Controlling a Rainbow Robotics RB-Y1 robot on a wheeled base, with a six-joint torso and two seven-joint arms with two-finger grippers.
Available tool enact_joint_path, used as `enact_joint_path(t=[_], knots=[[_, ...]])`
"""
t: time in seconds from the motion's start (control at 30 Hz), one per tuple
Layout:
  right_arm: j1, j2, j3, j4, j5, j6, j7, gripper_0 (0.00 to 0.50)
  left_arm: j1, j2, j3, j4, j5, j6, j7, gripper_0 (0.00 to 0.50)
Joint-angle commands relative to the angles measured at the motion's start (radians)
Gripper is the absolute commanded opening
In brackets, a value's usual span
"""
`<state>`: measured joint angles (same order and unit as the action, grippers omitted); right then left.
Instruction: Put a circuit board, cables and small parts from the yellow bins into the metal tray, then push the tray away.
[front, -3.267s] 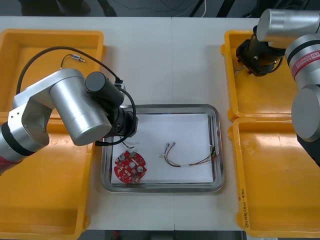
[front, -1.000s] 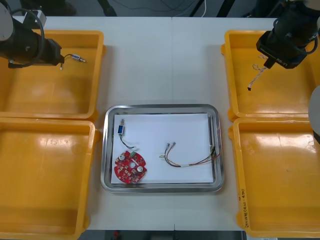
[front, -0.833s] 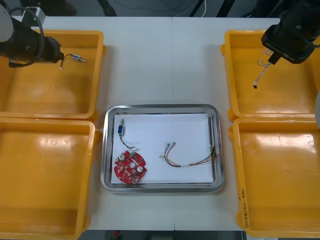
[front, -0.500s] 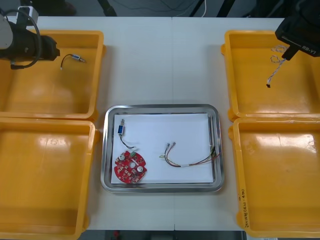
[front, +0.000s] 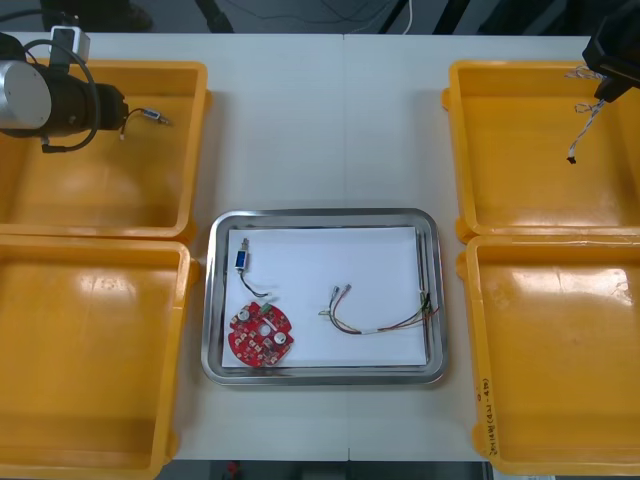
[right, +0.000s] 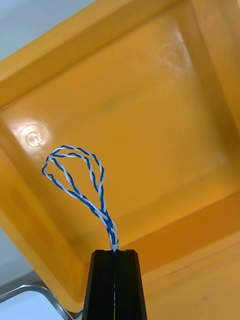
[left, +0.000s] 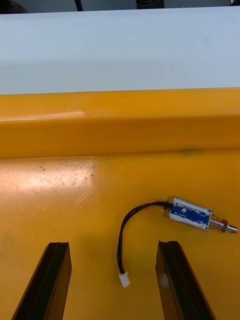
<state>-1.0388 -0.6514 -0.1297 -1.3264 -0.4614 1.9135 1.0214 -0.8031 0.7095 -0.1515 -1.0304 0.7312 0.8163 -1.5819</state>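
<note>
R gripper, jaws clenched on twisted blue/white cable, hangs it over far R bin. L gripper, jaws released, is above far L bin, small part w/ black lead lying just ahead of fingers. Tray at centre holds board.

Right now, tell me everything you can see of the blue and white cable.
The cable is thin blue and white wire, twisted and doubled into loops. The right pincer is shut on it where the strands meet. In the front view a loose tail with a dark tip hangs over the far right bin; only the pincer seems to touch it.
</note>
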Motion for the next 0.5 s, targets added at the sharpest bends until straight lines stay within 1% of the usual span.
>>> enact_joint_path(t=[0.03, 0.2, 0.3, 0.33, 0.37, 0.4, 0.47, 0.5], knots=[[0.057, -0.057, 0.012, -0.148, -0.039, 0.006, 0.12, 0.0, -0.047, 0.038, -0.048, 0.033, 0.027, -0.072, -0.079, 0.5], [0.106, -0.059, 0.012, -0.263, -0.063, 0.006, 0.227, 0.0, -0.047, 0.038, -0.071, 0.064, 0.043, -0.106, -0.079, 0.5], [0.117, -0.062, 0.012, -0.301, -0.1, 0.006, 0.229, 0.0, -0.045, 0.03, -0.074, 0.069, 0.05, -0.106, -0.079, 0.5], [0.123, -0.068, 0.013, -0.324, -0.135, 0.006, 0.229, 0.0, -0.037, 0.025, -0.074, 0.072, 0.054, -0.111, -0.076, 0.5], [0.123, -0.068, 0.013, -0.324, -0.135, 0.006, 0.229, 0.0, -0.037, 0.025, -0.074, 0.072, 0.054, -0.111, -0.076, 0.5], [0.128, -0.073, 0.013, -0.352, -0.168, 0.006, 0.232, 0.0, -0.028, 0.019, -0.074, 0.072, 0.057, -0.124, -0.076, 0.5], [0.144, -0.08, 0.013, -0.401, -0.209, 0.006, 0.24, 0.0, -0.018, 0.016, -0.082, 0.072, 0.06, -0.143, -0.076, 0.5], [0.144, -0.08, 0.013, -0.401, -0.209, 0.006, 0.24, 0.0, -0.018, 0.016, -0.082, 0.072, 0.06, -0.143, -0.076, 0.5]])
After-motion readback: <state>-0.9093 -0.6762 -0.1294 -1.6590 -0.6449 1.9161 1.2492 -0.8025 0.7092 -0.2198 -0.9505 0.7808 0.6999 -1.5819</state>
